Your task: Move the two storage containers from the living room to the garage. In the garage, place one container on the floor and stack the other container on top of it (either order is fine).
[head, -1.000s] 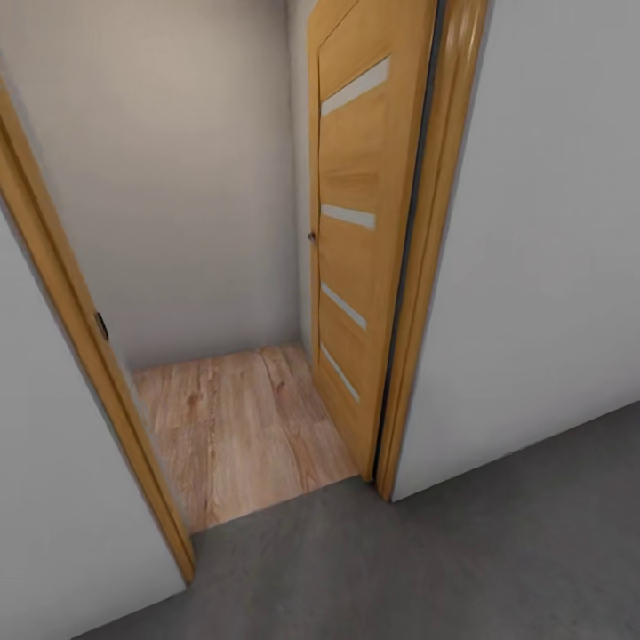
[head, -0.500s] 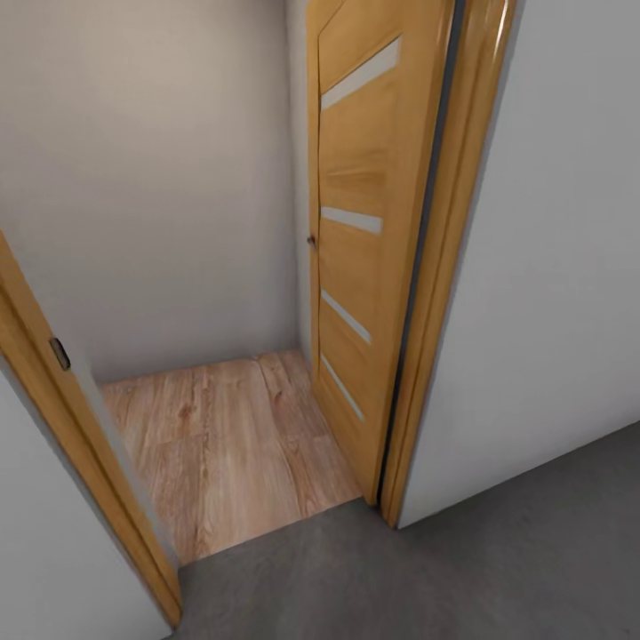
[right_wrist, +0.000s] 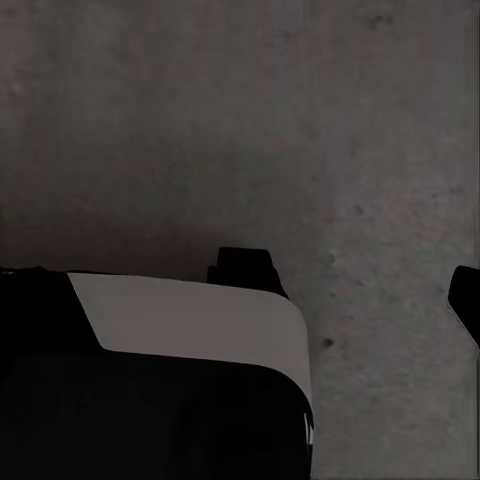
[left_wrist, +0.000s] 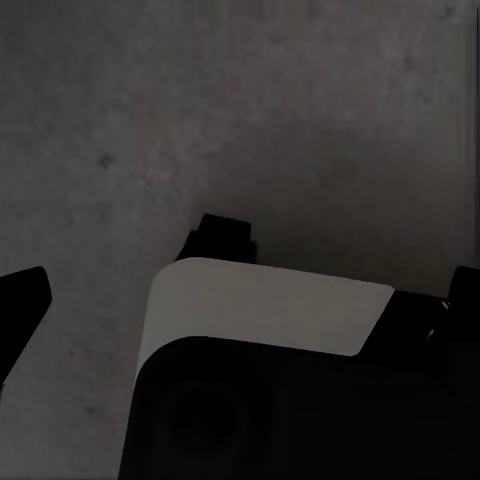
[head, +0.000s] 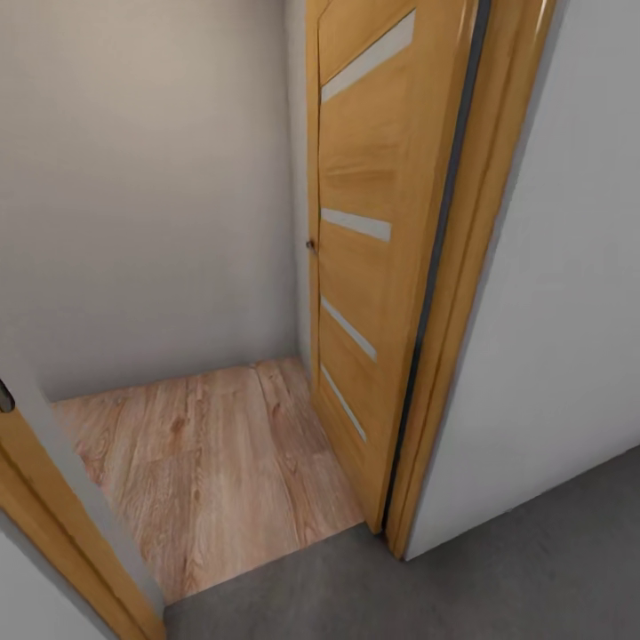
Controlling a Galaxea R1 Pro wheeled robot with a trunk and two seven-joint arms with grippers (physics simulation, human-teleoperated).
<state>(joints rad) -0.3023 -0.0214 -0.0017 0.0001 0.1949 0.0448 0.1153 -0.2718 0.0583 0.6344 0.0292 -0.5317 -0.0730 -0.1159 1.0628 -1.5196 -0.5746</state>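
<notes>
Matt concrete floor point(head: 498, 578), wood-panelled door point(head: 364, 267) ajar

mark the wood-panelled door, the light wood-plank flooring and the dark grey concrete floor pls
Orange wood-panelled door point(head: 360, 276): head view, middle panel of its face.
Light wood-plank flooring point(head: 213, 462): head view, bare planks past the doorway.
Dark grey concrete floor point(head: 533, 569): head view, bare patch by the wall.

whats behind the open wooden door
The open wooden door swings inward beside the right door frame. Whatever lies behind it is covered. Next to it, wood-plank flooring and a cream wall show.
</notes>
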